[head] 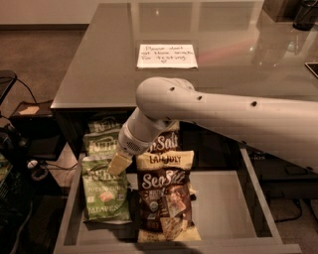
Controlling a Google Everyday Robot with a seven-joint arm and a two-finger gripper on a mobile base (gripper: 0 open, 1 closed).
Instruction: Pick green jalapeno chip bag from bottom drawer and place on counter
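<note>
Three light-green Kettle chip bags lie in a row along the left side of the open bottom drawer (pixel 221 206). The front green jalapeno chip bag (pixel 105 194) lies flat with pale "JALAPENO" lettering at its lower edge. My gripper (pixel 118 163) hangs from the white arm, low over the top edge of this front bag, and touches or nearly touches it. The wrist hides part of the middle green bag (pixel 101 144). The glossy dark-grey counter (pixel 233 44) lies behind the drawer and bears a white handwritten note (pixel 167 55).
Two brown-and-cream Late July Sea Salt bags (pixel 165 201) lie next to the green bags in the drawer's middle. The drawer's right half shows bare grey floor. Cables and dark gear (pixel 20 163) lie on the floor to the left. A dark object (pixel 304 14) stands at the counter's far right.
</note>
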